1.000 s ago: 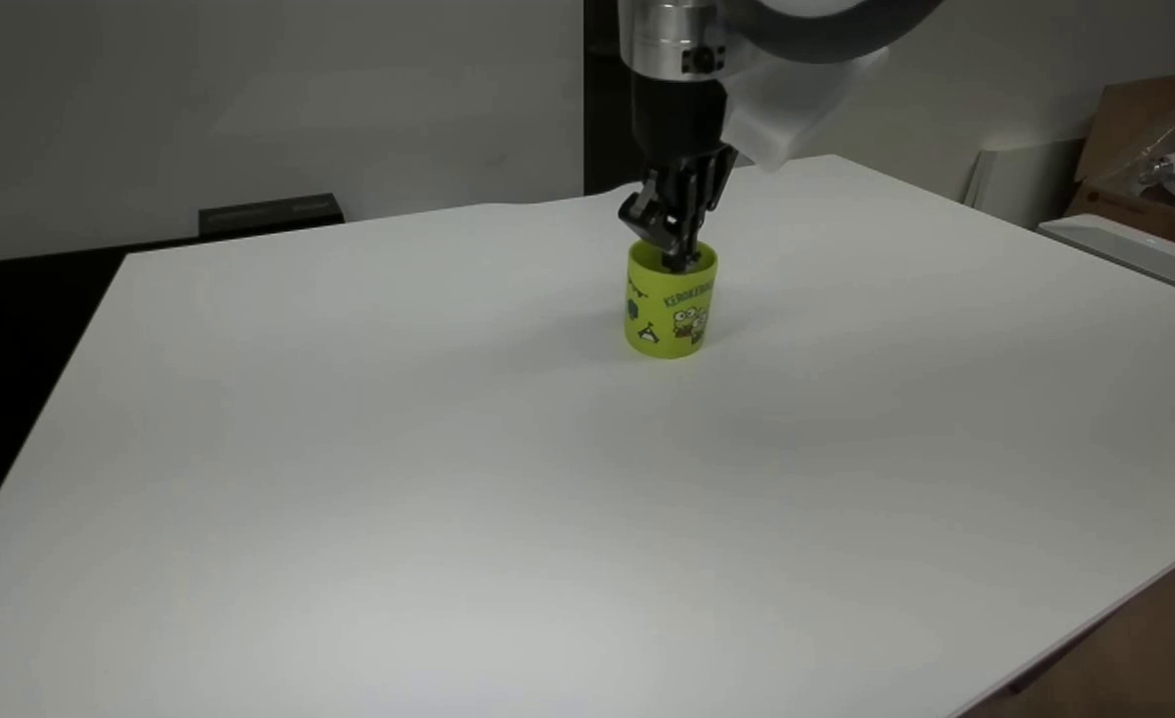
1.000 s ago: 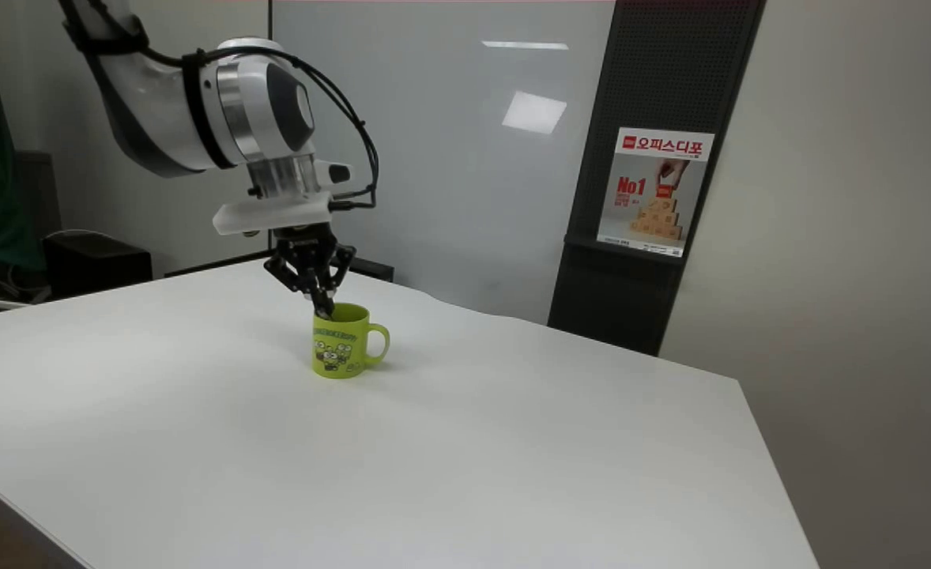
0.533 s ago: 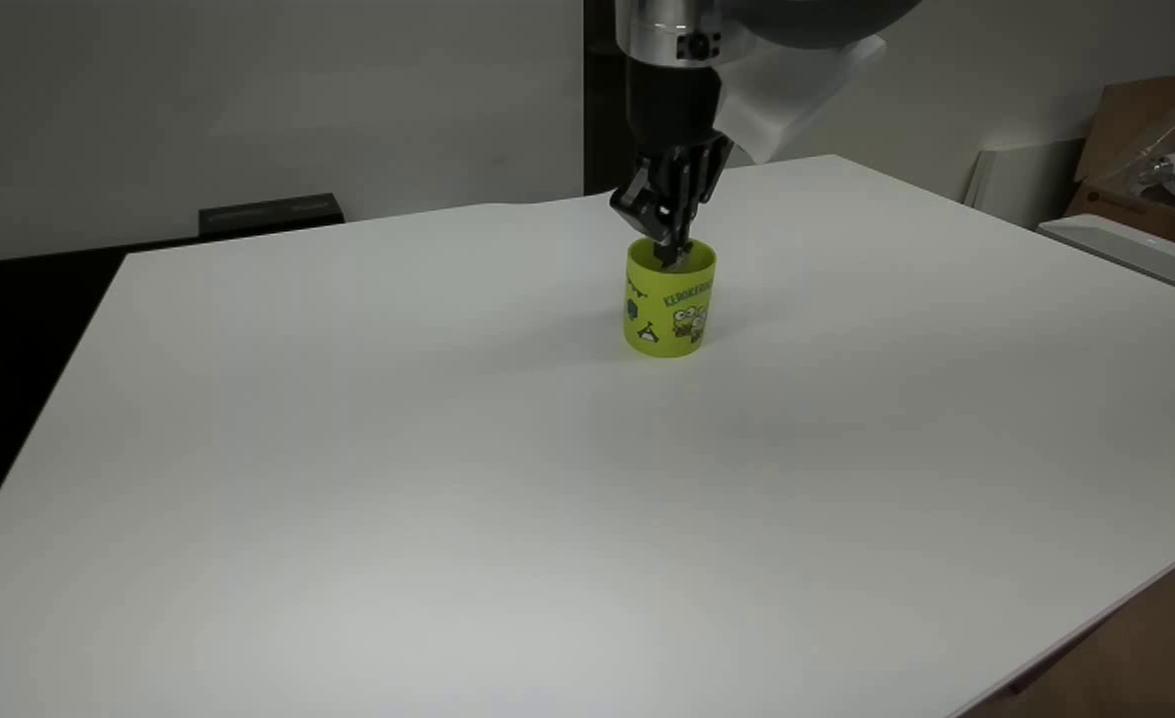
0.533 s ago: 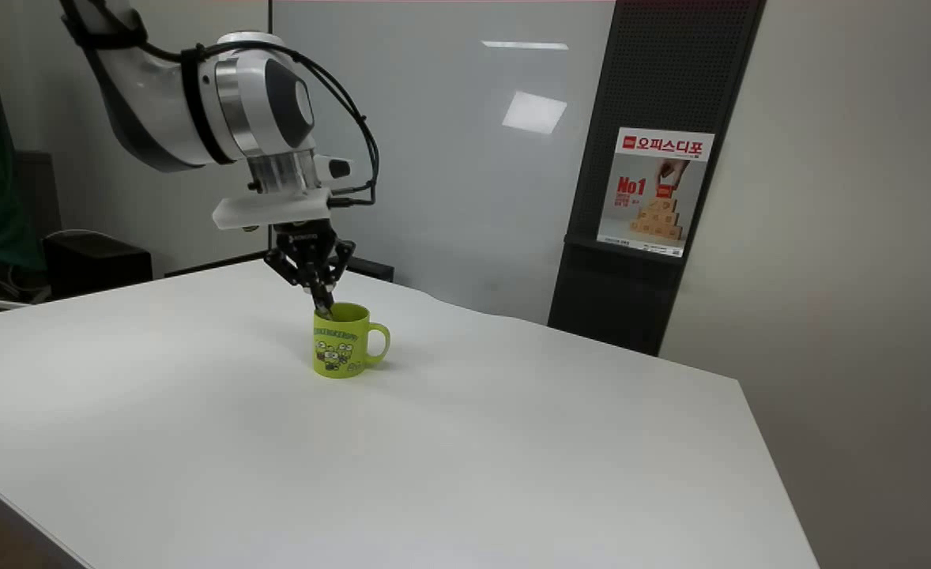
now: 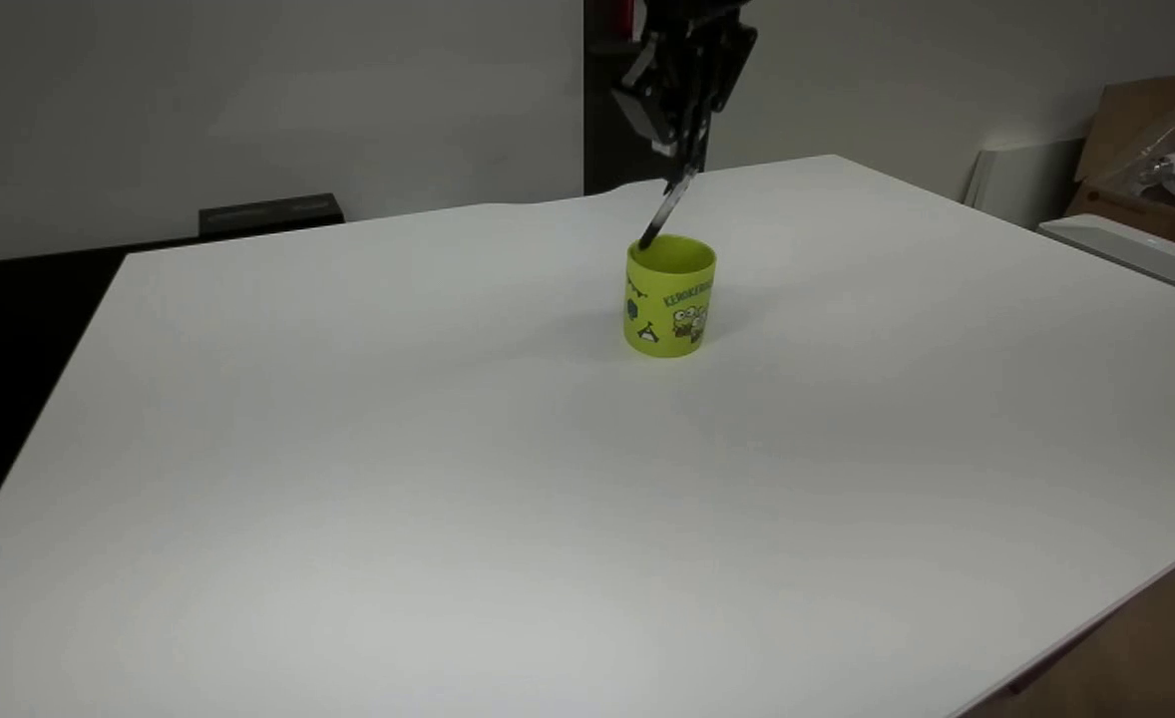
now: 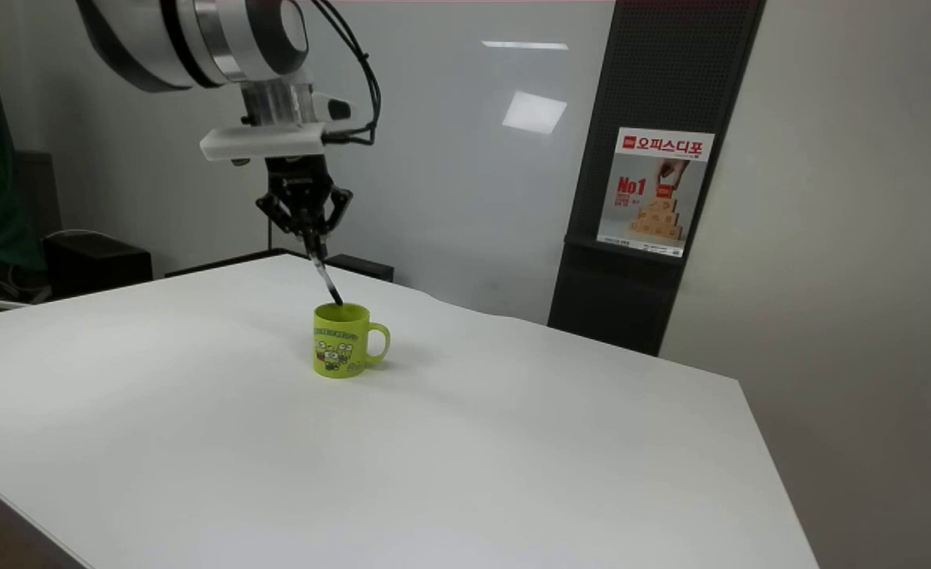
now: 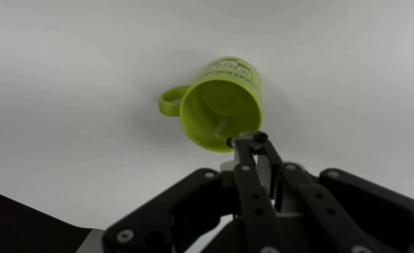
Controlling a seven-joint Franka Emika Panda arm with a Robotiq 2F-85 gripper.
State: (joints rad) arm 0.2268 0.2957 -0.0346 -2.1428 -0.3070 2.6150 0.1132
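One lime-green mug (image 6: pixel 343 341) stands upright on the white tabletop (image 6: pixel 513 474), its handle (image 7: pixel 168 109) out to one side and cartoon figures with lettering printed on its wall. Above the mug hangs the gripper (image 6: pixel 315 249), its jaws drawn tightly together — pinching what looks like a thin pen (image 5: pixel 667 209) with a pale middle and a dark lower end. From the jaws the pen slants down to the mug, its dark end at the mug's mouth, by the edge opposite the lettering; whether it touches the rim or only hangs over it, I cannot tell. The jaws themselves are clear of the mug. In an exterior view, a poster (image 6: pixel 655 194) on a dark panel (image 6: pixel 663 79) is behind the mug and to its right. Also in an exterior view, a low black box (image 5: pixel 273 216) lies behind the mug to its left, and a cardboard box (image 5: pixel 1111 204) sits well off to its right — beyond the tabletop.
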